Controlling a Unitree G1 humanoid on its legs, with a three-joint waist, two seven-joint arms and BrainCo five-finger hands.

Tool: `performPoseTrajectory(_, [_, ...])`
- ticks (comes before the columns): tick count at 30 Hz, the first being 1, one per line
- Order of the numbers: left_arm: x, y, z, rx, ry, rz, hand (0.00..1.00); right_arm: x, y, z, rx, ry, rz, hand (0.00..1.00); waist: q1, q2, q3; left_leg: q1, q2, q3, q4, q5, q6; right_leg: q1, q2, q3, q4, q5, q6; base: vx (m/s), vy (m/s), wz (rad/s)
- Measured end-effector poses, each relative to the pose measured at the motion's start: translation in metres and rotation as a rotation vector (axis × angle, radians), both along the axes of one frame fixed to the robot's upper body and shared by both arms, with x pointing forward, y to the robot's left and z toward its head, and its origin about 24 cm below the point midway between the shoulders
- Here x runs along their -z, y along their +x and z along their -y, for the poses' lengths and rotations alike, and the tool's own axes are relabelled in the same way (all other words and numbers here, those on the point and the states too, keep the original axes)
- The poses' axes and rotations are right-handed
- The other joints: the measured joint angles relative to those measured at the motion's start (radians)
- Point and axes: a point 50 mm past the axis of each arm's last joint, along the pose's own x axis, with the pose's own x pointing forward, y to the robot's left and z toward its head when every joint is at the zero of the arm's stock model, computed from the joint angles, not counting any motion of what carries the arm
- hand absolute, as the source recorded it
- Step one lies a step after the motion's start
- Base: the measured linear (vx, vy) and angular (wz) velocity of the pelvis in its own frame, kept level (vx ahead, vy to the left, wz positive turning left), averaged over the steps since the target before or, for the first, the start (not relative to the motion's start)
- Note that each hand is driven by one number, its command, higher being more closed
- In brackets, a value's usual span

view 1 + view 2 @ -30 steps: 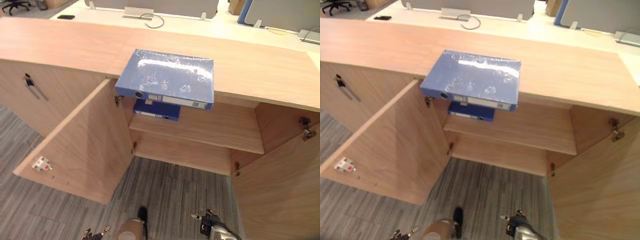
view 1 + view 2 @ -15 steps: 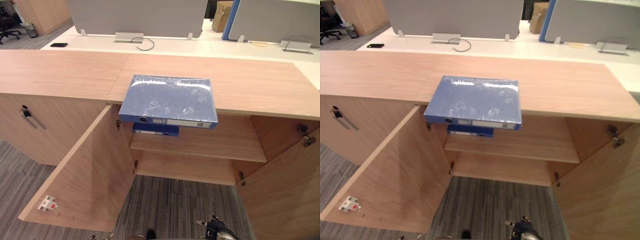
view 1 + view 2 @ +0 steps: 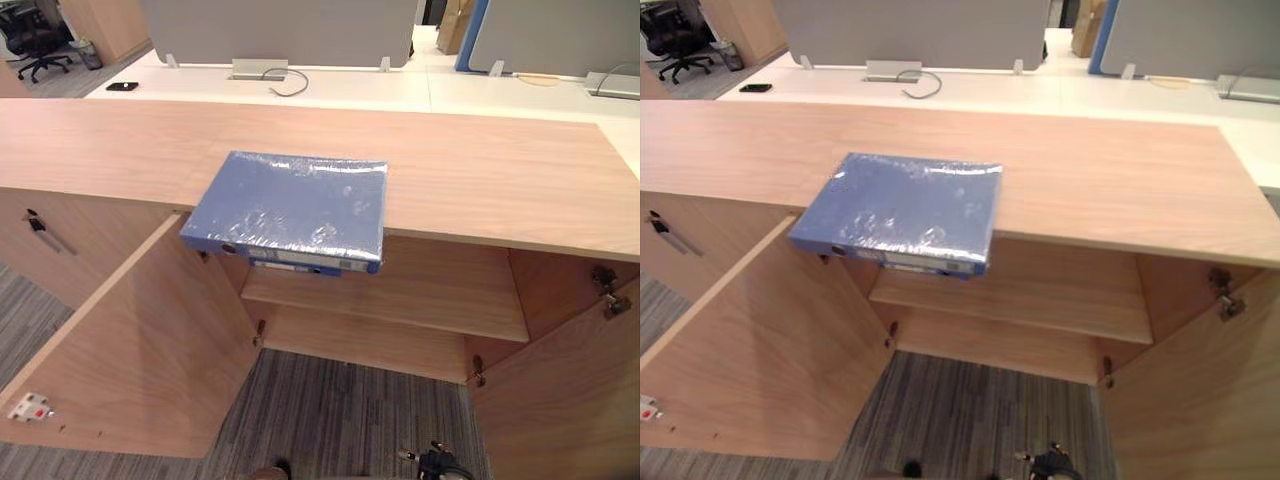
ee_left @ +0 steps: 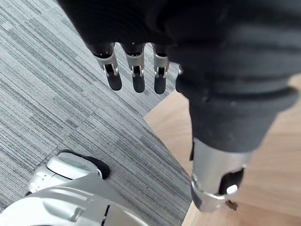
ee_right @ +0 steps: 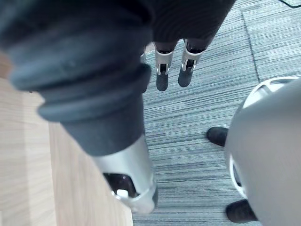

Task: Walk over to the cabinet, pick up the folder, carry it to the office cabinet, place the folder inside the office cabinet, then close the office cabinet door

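Folder (image 3: pixel 285 205) overhangs cabinet top (image 3: pixel 480 170); doors (image 3: pixel 130 340) open; left hand (image 4: pixel 135 75), right hand (image 5: pixel 162 75) slack, empty.

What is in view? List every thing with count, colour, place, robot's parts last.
folders: two, blue, one flat on the cabinet top, overhanging its front edge, one inside the cabinet
cabinet: one, light wood, before the robot
cabinet doors: two, light wood, both swung open
shelf: one, light wood, inside the cabinet
key: one, dark, on the closed door at left
desk: one, white, behind the cabinet
phone: one, black, on the desk
chair: one, black, far left
carpet: grey, on the floor
left hand: one, silver fingers straight, empty, above the carpet
right hand: one, silver fingers straight, empty, above the carpet
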Motion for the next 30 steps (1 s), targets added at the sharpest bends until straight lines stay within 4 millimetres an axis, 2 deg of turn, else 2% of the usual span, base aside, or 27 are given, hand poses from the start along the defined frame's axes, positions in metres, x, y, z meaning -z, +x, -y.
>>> performPoseTrajectory(2, [-0.001,0.004,-0.001,0.015,-0.008,0.014,0.0,-0.001,0.002,0.001,0.001,-0.004,0.003,0.0,0.003,-0.004,0.005,-0.044,0.017,0.079,0.146,-0.041,0.014,0.042,-0.006,0.01,-0.009,-0.006,-0.016,0.19,-0.004,0.1])
performPoseTrajectory(4, [-0.002,0.015,0.0,0.024,-0.036,0.062,0.0,-0.002,0.007,0.005,-0.006,-0.014,0.014,0.0,0.009,-0.004,0.009,-0.102,0.0,0.118,0.21,-0.088,0.05,0.084,-0.03,0.015,-0.023,-0.007,-0.017,0.18,0.062,0.1])
performPoseTrajectory(5, [-0.003,0.017,0.0,0.019,-0.045,0.078,0.0,-0.003,0.01,0.005,-0.01,-0.015,0.019,0.0,0.011,-0.006,0.011,-0.113,-0.006,0.118,0.202,-0.087,0.05,0.086,-0.037,0.017,-0.02,-0.007,-0.017,0.16,0.112,-0.09])
performPoseTrajectory(6, [-0.008,0.029,0.002,-0.006,-0.093,0.167,0.0,-0.005,0.017,0.006,-0.022,-0.02,0.035,0.0,0.018,-0.006,0.023,-0.144,-0.02,0.116,0.156,-0.071,0.053,0.092,-0.058,0.026,-0.009,-0.011,-0.011,0.15,0.151,-0.13])
performPoseTrajectory(7, [-0.012,0.035,0.004,-0.011,-0.111,0.213,0.0,-0.005,0.018,0.006,-0.031,-0.023,0.036,0.0,0.021,-0.005,0.023,-0.153,-0.019,0.113,0.117,-0.036,0.057,0.091,-0.061,0.031,-0.001,-0.017,0.004,0.16,0.172,-0.2])
performPoseTrajectory(8, [-0.023,0.047,0.005,-0.03,-0.146,0.332,0.0,-0.006,0.021,0.004,-0.064,-0.027,0.042,0.0,0.027,-0.006,0.028,-0.157,-0.01,0.103,0.053,0.089,0.082,0.099,-0.059,0.04,0.005,-0.041,0.044,0.16,0.2,-0.04])
performPoseTrajectory(9, [-0.035,0.063,0.004,-0.061,-0.187,0.453,0.0,-0.005,0.023,-0.006,-0.088,-0.003,0.046,0.0,0.033,-0.037,0.033,-0.146,-0.037,0.105,0.048,0.09,0.086,0.101,-0.08,0.047,0.002,-0.046,0.057,0.15,0.2,-0.01])
performPoseTrajectory(11, [-0.058,0.089,0.007,-0.078,-0.245,0.634,0.0,-0.006,0.027,-0.014,-0.117,0.012,0.055,0.0,0.039,-0.068,0.043,-0.142,-0.066,0.111,0.018,0.095,0.095,0.087,-0.106,0.055,0.002,-0.042,0.052,0.15,0.206,0.05])
performPoseTrajectory(12, [-0.074,0.103,0.011,-0.085,-0.282,0.736,0.0,-0.007,0.03,-0.015,-0.126,0.016,0.062,0.0,0.043,-0.073,0.045,-0.132,-0.082,0.115,0.004,0.097,0.104,0.091,-0.118,0.058,-0.002,-0.04,0.052,0.11,0.143,0.01])
performPoseTrajectory(13, [-0.082,0.107,0.013,-0.081,-0.294,0.781,0.0,-0.007,0.032,-0.016,-0.132,0.017,0.067,0.0,0.044,-0.073,0.045,-0.123,-0.089,0.118,-0.006,0.1,0.108,0.093,-0.125,0.06,-0.003,-0.038,0.054,0.08,0.115,-0.06])
performPoseTrajectory(15, [-0.117,0.122,0.015,-0.05,-0.308,0.96,0.0,-0.008,0.035,-0.023,-0.175,0.029,0.082,0.0,0.045,-0.071,0.047,-0.078,-0.11,0.129,-0.076,0.126,0.125,0.102,-0.14,0.063,-0.005,-0.024,0.063,0.03,0.068,-0.12])
performPoseTrajectory(18, [-0.146,0.134,0.019,-0.009,-0.307,1.099,0.0,-0.006,0.03,-0.029,-0.205,0.032,0.065,0.0,0.046,-0.07,0.043,-0.031,-0.125,0.126,-0.176,0.182,0.122,0.104,-0.147,0.062,-0.009,-0.015,0.072,-0.03,-0.007,-0.01])
performPoseTrajectory(21, [-0.166,0.14,0.03,0.026,-0.288,1.168,0.0,-0.003,0.021,-0.028,-0.207,0.032,0.035,0.0,0.046,-0.064,0.033,0.002,-0.136,0.117,-0.29,0.253,0.119,0.094,-0.14,0.061,-0.025,-0.015,0.072,-0.07,-0.044,0.03])
performPoseTrajectory(23, [-0.177,0.141,0.035,0.027,-0.267,1.206,0.0,0.0,0.012,-0.027,-0.222,0.031,0.005,0.0,0.045,-0.06,0.028,0.007,-0.135,0.111,-0.317,0.27,0.118,0.09,-0.133,0.061,-0.027,-0.016,0.072,-0.07,-0.039,0.05])
performPoseTrajectory(26, [-0.201,0.141,0.039,0.048,-0.16,1.27,0.0,0.002,0.002,-0.023,-0.219,0.023,-0.025,0.0,0.048,-0.056,0.021,0.017,-0.135,0.097,-0.357,0.298,0.116,0.089,-0.123,0.057,-0.035,-0.017,0.071,-0.06,-0.023,0.1])
performPoseTrajectory(30, [-0.228,0.14,0.036,0.093,0.076,1.314,0.0,0.004,-0.004,-0.023,-0.215,0.026,-0.048,0.0,0.053,-0.054,0.011,0.022,-0.136,0.086,-0.38,0.316,0.12,0.089,-0.118,0.05,-0.037,-0.017,0.072,-0.01,-0.005,0.06])
